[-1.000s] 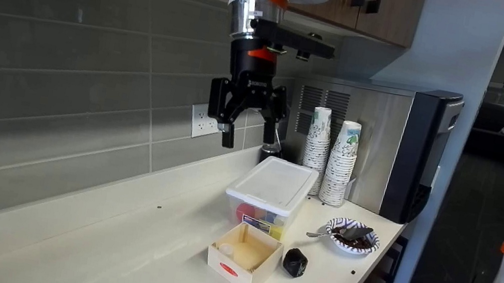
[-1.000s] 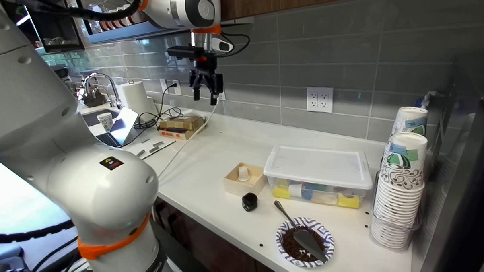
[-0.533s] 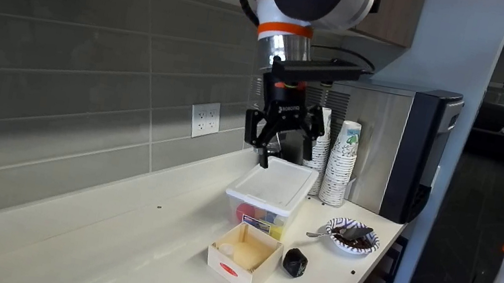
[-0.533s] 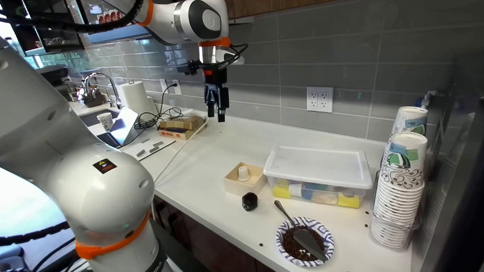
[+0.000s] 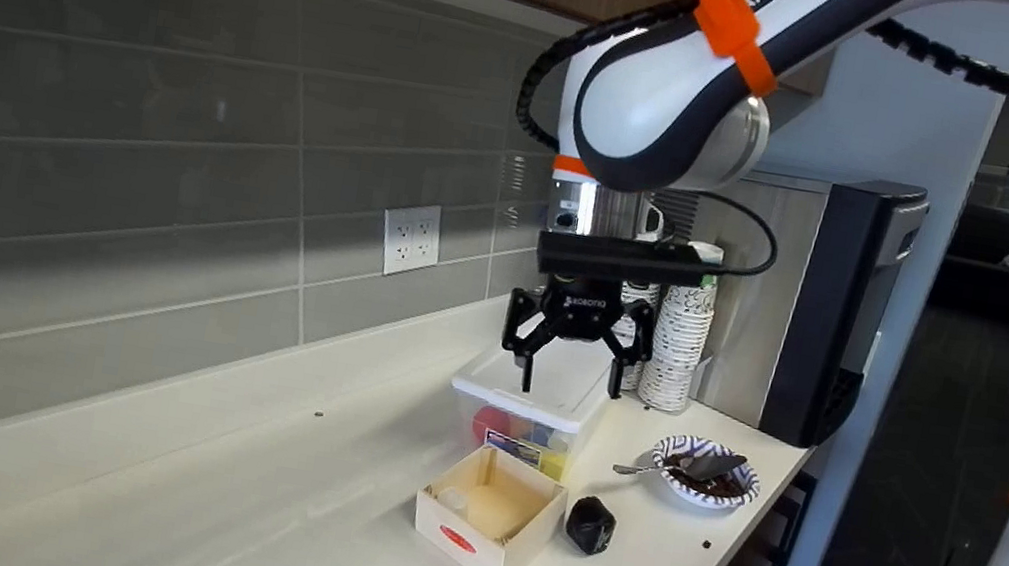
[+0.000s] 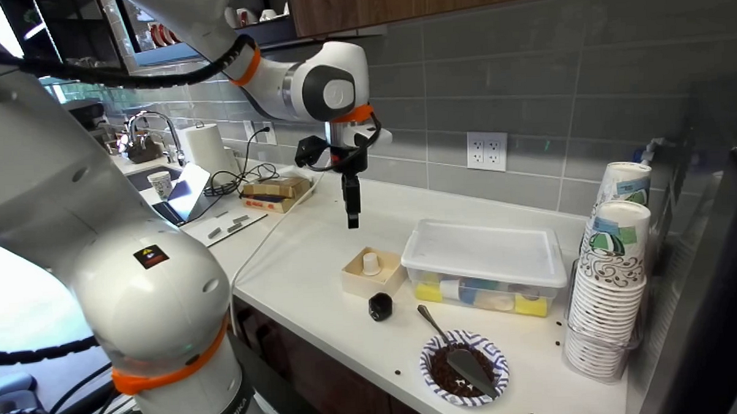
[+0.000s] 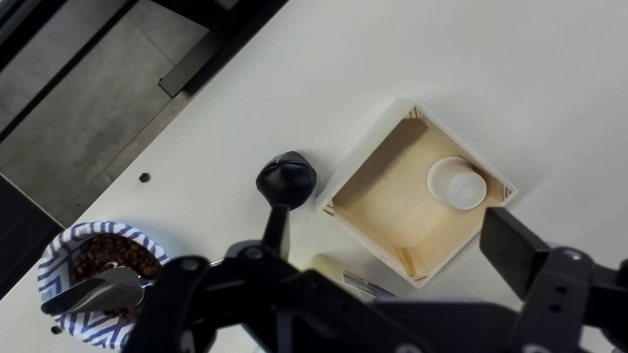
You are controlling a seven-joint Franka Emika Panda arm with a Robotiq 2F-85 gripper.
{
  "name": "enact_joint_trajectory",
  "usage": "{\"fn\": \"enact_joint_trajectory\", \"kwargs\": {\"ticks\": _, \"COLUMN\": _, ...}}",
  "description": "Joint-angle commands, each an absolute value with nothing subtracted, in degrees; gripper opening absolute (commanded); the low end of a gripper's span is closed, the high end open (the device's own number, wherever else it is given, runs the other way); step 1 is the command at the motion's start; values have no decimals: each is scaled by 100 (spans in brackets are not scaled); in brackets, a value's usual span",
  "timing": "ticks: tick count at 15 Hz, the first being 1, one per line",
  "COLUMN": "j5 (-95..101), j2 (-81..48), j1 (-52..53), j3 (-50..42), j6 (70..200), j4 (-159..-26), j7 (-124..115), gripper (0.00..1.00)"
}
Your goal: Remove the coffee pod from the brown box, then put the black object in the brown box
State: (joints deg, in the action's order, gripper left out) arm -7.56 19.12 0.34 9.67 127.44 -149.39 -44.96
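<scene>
- Pincer point(image 5: 570, 388) spread wide above the surface point(image 7: 221, 147).
- Coffee pod point(image 7: 455, 182) standing inside the box point(image 7: 387, 196).
- Black lump point(image 7: 287, 180) on the surface, just beside the box.

Counter point(image 5: 307, 505) bright, wall tiles point(image 5: 145, 125) dim, faintly reflecting; wrist view: gripper point(image 7: 387, 219) blurry

The brown box point(image 7: 392, 196) is looking matt, like wood or card, while the coffee pod point(image 7: 456, 182) is looking like smooth plastic. The black object point(image 7: 286, 180) is looking glossy. In an exterior view, far wall tiles point(image 6: 498, 72) are gleaming smoothly.
</scene>
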Motion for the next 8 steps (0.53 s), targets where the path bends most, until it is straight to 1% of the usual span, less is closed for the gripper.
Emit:
{"fn": "enact_joint_trajectory", "kwargs": {"ticks": 1, "j5": -1017, "j2": 1411, "j1": 94, "j3": 1004, "j6": 13903, "j4": -15164, "j7": -4900, "gripper": 100}}
{"fn": "enact_joint_trajectory", "kwargs": {"ticks": 4, "j5": -1081, "j2": 882, "j1": 160, "j3": 1000, "j6": 14716, "j4": -15189, "j7": -5054, "gripper": 100}}
{"fn": "enact_joint_trajectory", "kwargs": {"ticks": 8, "j5": -1047, "j2": 248, "j1": 228, "j3": 941, "j6": 15355, "j4": -15088, "j7": -5167, "gripper": 100}}
